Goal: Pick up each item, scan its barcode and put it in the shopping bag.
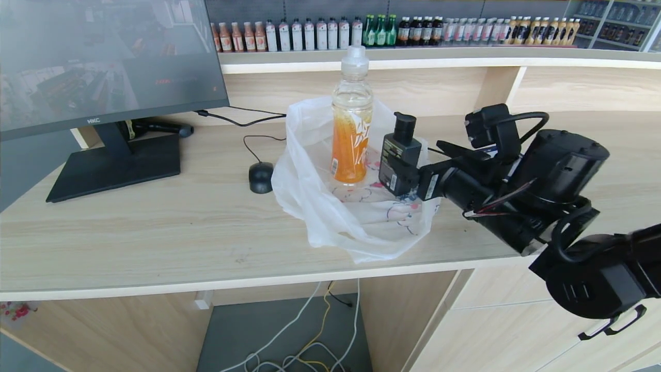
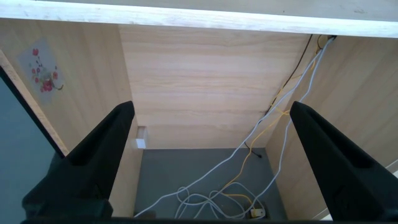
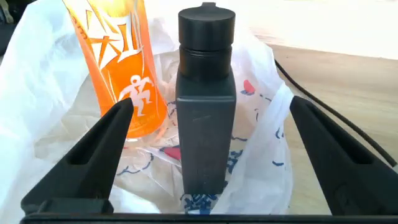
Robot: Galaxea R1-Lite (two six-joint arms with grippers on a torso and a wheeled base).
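At shopping bag's (image 1: 315,206) right side: right gripper (image 1: 417,187) spread wide around the upright black bottle (image 1: 400,160), not touching it. Bottle looks set down inside, beside orange drink (image 1: 351,139). Left gripper (image 2: 208,124) also wide, parked under counter (image 2: 199,15), out of the way.

Bright even light, soft shadows, mild glare

shopping bag (image 1: 310,206): thin, crinkled, translucent plastic
orange bottle (image 1: 351,129) (inside the bag): clear glossy plastic
dark bottle (image 1: 400,160): matt plastic
counter (image 1: 155,222): smooth wood grain
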